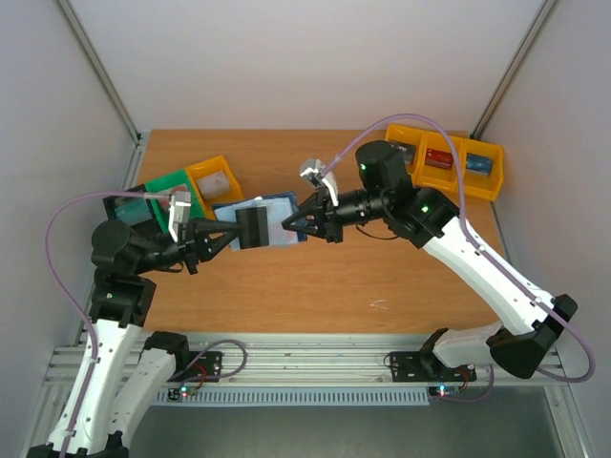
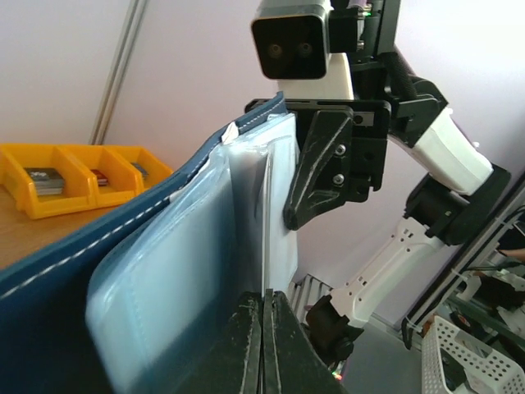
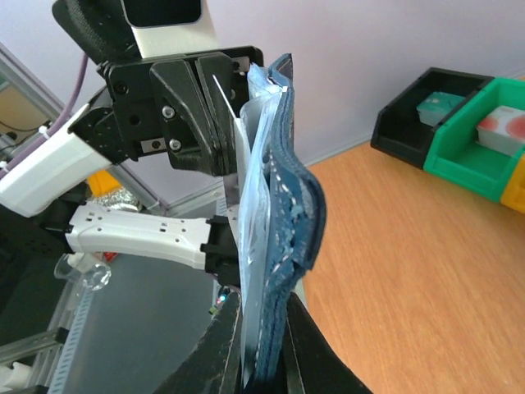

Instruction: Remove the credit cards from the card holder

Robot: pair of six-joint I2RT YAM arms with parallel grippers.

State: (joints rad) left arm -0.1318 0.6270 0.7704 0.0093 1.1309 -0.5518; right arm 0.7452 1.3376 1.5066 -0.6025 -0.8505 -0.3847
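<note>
The navy card holder (image 1: pixel 279 214) hangs open above the table between both grippers; its pale clear-pocketed lining (image 2: pixel 164 271) faces my left wrist camera. My right gripper (image 1: pixel 293 223) is shut on the holder's edge (image 3: pixel 291 213), with the blue cover and clear pockets squeezed between its fingers (image 3: pixel 262 328). My left gripper (image 1: pixel 233 235) is shut on one thin credit card (image 1: pixel 253 227), dark from above. In the left wrist view the card is only a pale edge (image 2: pixel 264 238), rising from the closed jaws (image 2: pixel 264 308) into a pocket. No other credit cards are visible.
A row of yellow bins (image 1: pixel 449 162) holding small items stands at the back right of the wooden table (image 1: pixel 334 286). At the back left stand a green bin (image 1: pixel 170 185), a yellow bin (image 1: pixel 212 177) and a black bin (image 1: pixel 124 205).
</note>
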